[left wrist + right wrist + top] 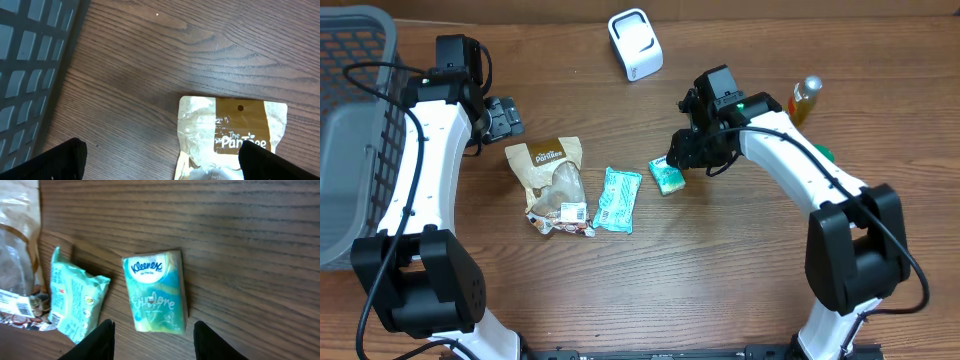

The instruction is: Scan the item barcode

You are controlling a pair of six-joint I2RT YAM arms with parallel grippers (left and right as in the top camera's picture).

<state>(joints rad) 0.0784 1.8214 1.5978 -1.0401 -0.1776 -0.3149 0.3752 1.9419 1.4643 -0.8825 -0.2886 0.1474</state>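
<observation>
1. Your right gripper (152, 342) is open. In the right wrist view its two dark fingers (104, 341) stand apart, and nothing is clamped between them.
2. The Kleenex tissue pack (156, 292) lies flat on the wooden table (720, 280), label up, just ahead of those fingers. From overhead you find it (667, 177) near the middle of the table, right beside the right gripper (682, 155).
3. Your left gripper (505, 118) is spread wide and holds nothing. In the left wrist view only its finger ends show, at the bottom corners.
4. Just beyond the left gripper lies a brown and clear snack bag (232, 135) printed "The Pantree", flat on the table.
5. A teal packet (617, 199) lies between the snack bag (552, 170) and the tissue pack, close to both.
6. The white barcode scanner (635, 43) stands near the table's far edge, well apart from the tissue pack.
7. A grey plastic basket (370, 150) sits at the left edge.
8. A bottle of amber liquid (805, 98) stands toward the right side, behind the right arm.
</observation>
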